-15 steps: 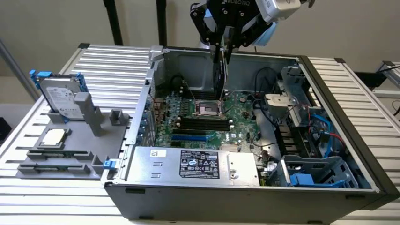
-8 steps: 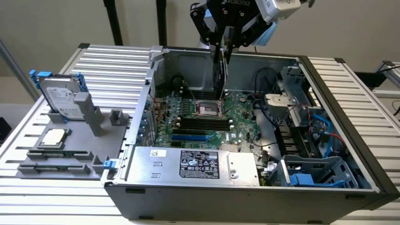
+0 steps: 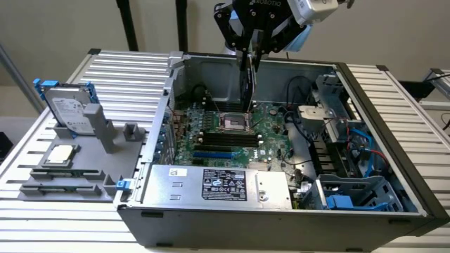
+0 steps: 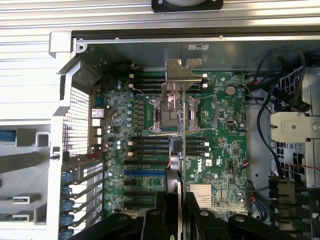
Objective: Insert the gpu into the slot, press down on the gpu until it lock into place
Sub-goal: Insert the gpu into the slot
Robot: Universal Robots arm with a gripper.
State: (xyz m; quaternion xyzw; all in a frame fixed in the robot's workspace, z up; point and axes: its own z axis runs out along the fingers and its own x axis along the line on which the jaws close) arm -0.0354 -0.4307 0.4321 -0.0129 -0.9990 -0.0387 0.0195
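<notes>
above the open grey metal computer case (image 3: 211, 232), the black two-fingered gripper (image 3: 250, 52) hangs at about twelve o'clock in the exterior view, its jaws part open and pinched on one end of the gpu (image 3: 247, 84), a thin flat card with a dark plastic cover on one face and green circuit board on the other. the card dangles lengthwise, clear of the board, with its bare silver metal bracket (image 4: 182, 75) at the low end, over the square silver cpu socket (image 3: 235, 122) of the green motherboard (image 3: 274, 134). the slot (image 3: 211, 155), a long narrow blue plastic strip, lies at about seven o'clock from the card's lower end, apart from it and unfilled; whether card and strip are lined up i cannot tell

by the look of it the card is light and stiff, but fragile: its contact edge and small parts should not be squeezed or knocked. the smooth cover may slip in a pinch, so the safest hold is probably flat across both faces near the top edge, away from the contacts, with any pressing spread evenly along that edge
</notes>
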